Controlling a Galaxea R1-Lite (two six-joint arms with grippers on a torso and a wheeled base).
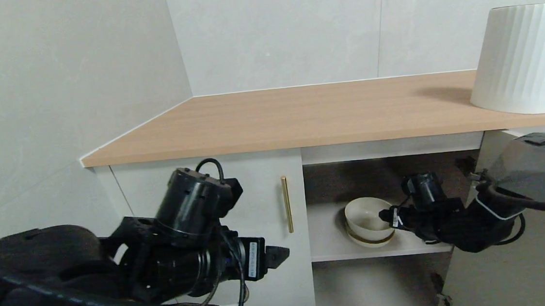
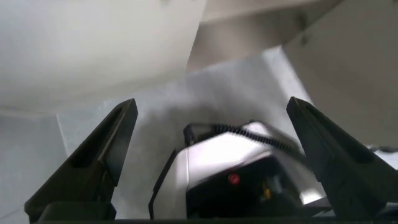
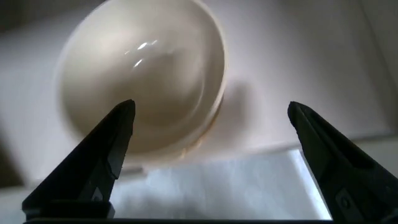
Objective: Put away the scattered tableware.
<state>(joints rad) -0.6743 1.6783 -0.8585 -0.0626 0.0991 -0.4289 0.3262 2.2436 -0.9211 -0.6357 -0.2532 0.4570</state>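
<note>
Right wrist view has the right gripper (image 3: 210, 107) with its jaws wide apart and nothing between them; the cream bowl (image 3: 143, 81) sits just beyond the tips, apart from both. From the head view, that gripper hangs inside the open cupboard bay, beside the bowl's right rim. The bowl rests on the middle shelf (image 1: 328, 246), toward its left end and between its back and front edges. It stands upright, mouth up, on a gold-rimmed dish; being round, it has no long axis, and its centre line runs roughly vertical. The left gripper (image 1: 280, 255) hangs in front of the shut cupboard door (image 1: 205, 168), below its gold handle (image 1: 286, 204), its jaws also spread and empty. This bowl looks put away; I judge what remains is drawing the right arm out and perhaps shutting the bay. Whether other tableware waits elsewhere cannot be told.
</note>
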